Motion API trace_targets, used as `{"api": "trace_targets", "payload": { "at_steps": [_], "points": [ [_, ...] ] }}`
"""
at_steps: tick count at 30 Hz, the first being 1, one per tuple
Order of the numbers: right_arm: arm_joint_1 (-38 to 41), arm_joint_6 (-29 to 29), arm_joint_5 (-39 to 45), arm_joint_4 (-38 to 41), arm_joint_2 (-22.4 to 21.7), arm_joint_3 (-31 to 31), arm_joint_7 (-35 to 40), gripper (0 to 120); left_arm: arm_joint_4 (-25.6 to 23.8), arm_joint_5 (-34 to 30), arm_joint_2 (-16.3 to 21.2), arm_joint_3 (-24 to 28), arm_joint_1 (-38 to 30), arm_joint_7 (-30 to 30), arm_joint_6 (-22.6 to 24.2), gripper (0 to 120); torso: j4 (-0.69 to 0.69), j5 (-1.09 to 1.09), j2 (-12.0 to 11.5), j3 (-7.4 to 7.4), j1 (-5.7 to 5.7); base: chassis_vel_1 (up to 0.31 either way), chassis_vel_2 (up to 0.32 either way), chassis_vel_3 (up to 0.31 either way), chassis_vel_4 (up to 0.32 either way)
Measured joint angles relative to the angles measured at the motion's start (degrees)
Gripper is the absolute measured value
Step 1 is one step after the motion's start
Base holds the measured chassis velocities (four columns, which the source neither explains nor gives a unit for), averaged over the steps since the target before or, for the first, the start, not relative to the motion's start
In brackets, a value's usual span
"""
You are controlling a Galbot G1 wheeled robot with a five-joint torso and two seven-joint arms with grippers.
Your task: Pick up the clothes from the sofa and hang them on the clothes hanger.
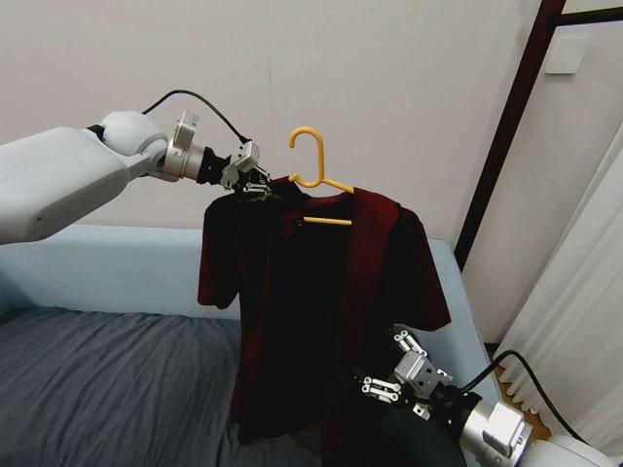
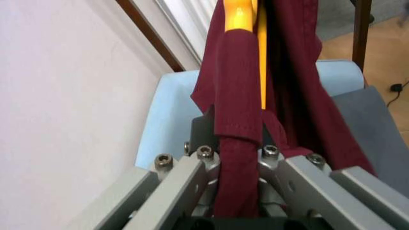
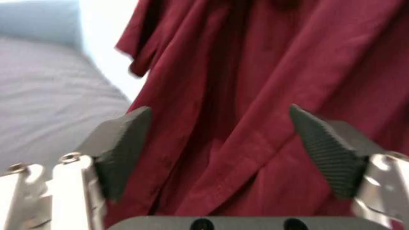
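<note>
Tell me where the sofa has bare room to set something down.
The grey seat is bare left of the hanging shirt, below the blue backrest. Crowded by the hem, where the open right gripper sits; left gripper pinches the shoulder.

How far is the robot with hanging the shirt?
Done: the red shirt is off the sofa and draped on the yellow hanger. In hand: left gripper shut on its shoulder, right gripper open by the hem. Left: probably settling the shoulder and letting go.
</note>
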Motion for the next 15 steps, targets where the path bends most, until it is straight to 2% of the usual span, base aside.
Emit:
{"api": "trace_targets", "payload": {
  "at_steps": [2,3,4,7,8,15],
  "points": [
    [2.2,-1.3,6.6,1.1,0.3,0.4,4.4,97,-0.8,0.9,0.6,0.0,0.1,-0.2,-0.1,1,0.04,0.00,0.0,0.00,0.00,0.000,0.000,0.000,0.000],
    [2.2,-1.3,6.6,1.1,0.3,0.4,4.4,97,-0.8,0.9,0.6,0.0,0.1,-0.2,-0.1,1,0.04,0.00,0.0,0.00,0.00,0.000,0.000,0.000,0.000],
    [3.1,-1.8,10.4,1.6,0.5,0.9,6.2,99,-1.3,1.4,0.8,-0.1,0.4,-0.2,-0.2,1,0.04,0.00,0.0,0.00,0.00,0.000,0.000,0.000,0.000],
    [5.3,-2.5,20.1,2.5,0.3,3.0,9.6,100,-2.6,2.1,1.1,-0.7,1.0,-0.7,-0.3,1,0.02,-0.01,0.0,0.00,0.00,0.000,0.000,0.000,0.000],
    [5.3,-2.5,20.1,2.5,0.3,3.0,9.6,100,-2.6,2.1,1.1,-0.7,1.0,-0.7,-0.3,1,0.02,-0.01,0.0,0.00,0.00,0.000,0.000,0.000,0.000],
    [8.0,-2.5,35.3,3.8,-0.4,8.2,13.5,100,-5.9,2.8,0.7,-2.0,2.7,-2.6,-0.2,1,-0.01,0.00,0.0,0.00,0.00,0.000,0.000,0.000,0.000]
  ]
}}
